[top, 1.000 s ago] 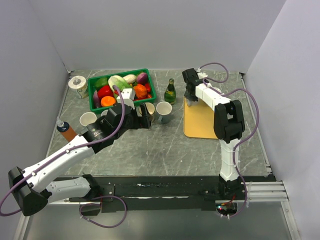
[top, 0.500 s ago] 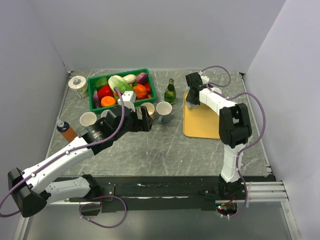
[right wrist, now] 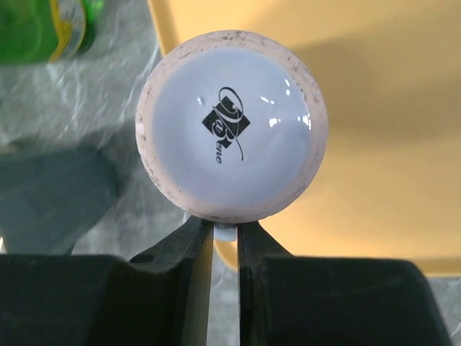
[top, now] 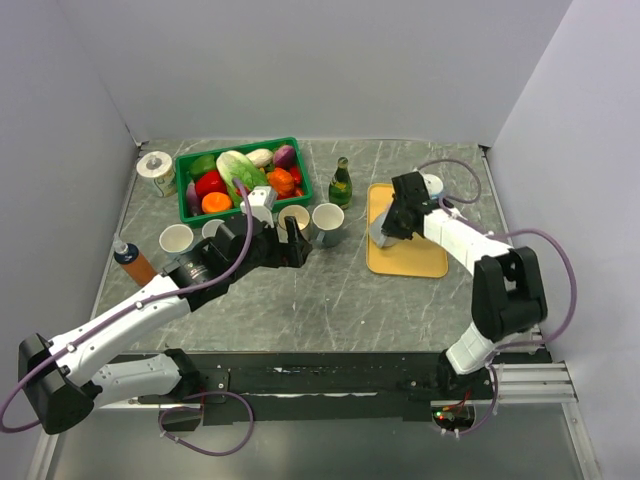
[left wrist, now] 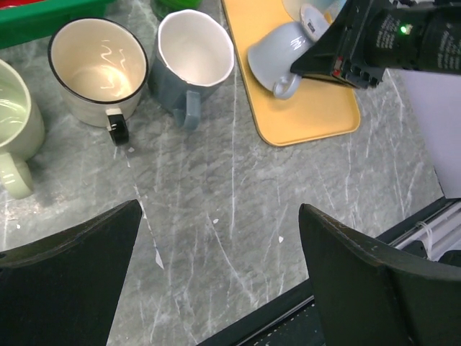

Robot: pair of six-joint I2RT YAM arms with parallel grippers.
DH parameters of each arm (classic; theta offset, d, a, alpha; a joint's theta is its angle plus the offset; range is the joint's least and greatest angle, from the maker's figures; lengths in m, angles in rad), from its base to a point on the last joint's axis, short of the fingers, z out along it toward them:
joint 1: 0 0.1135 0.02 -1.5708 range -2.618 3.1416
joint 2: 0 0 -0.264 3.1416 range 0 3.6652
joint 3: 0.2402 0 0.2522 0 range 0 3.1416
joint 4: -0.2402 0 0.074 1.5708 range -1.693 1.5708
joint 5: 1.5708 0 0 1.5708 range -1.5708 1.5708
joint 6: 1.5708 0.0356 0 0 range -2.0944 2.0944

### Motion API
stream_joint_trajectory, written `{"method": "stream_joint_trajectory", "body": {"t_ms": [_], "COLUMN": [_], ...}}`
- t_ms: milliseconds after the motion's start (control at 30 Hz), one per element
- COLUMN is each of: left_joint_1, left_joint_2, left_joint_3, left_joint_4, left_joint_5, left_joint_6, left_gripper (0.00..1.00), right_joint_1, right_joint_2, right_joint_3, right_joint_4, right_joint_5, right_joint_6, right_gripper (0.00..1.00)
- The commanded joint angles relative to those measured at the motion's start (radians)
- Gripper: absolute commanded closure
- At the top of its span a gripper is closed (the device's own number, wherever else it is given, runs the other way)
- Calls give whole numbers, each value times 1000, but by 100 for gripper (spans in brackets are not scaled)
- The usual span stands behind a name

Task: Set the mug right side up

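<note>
A pale blue-grey mug (right wrist: 230, 126) is held by its handle in my right gripper (right wrist: 225, 227), which is shut on it. The mug's base with a dark logo faces the wrist camera. In the left wrist view the mug (left wrist: 277, 58) lies tilted on its side over the yellow tray (left wrist: 317, 115), handle toward the table. From above, the mug (top: 379, 234) is at the tray's left edge under the right gripper (top: 388, 226). My left gripper (left wrist: 220, 209) is open and empty, above bare table near the upright mugs (top: 290, 243).
Upright mugs stand left of the tray: a grey-blue one (top: 328, 222), a black-rimmed white one (top: 295, 214), a pale green one (left wrist: 11, 122). A green basket of vegetables (top: 185, 205), a green bottle (top: 341, 183), an orange bottle (top: 132, 262) and a white cup (top: 432, 184) are nearby.
My right gripper has moved from the tray's far end toward its near left edge, carrying the mug. My left gripper has shifted slightly right.
</note>
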Motion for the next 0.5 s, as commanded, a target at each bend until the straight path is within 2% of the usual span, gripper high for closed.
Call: {"method": "stream_joint_trajectory", "body": {"t_ms": [0,467], "left_joint_1": [4,4], "left_joint_2": [7,48], "left_joint_3": [-4,-41], "left_joint_4": [70,160], "left_joint_5": [54,183], "left_joint_6": [-24,-100], "left_gripper": [4,4], "right_joint_1": [-31,-86], "right_joint_2": [-152,-534], "right_joint_3": [-99,-394], "right_joint_4": [128,323], "right_joint_5": [-155,-517], "right_joint_6": [60,225], "right_gripper": [100,100]}}
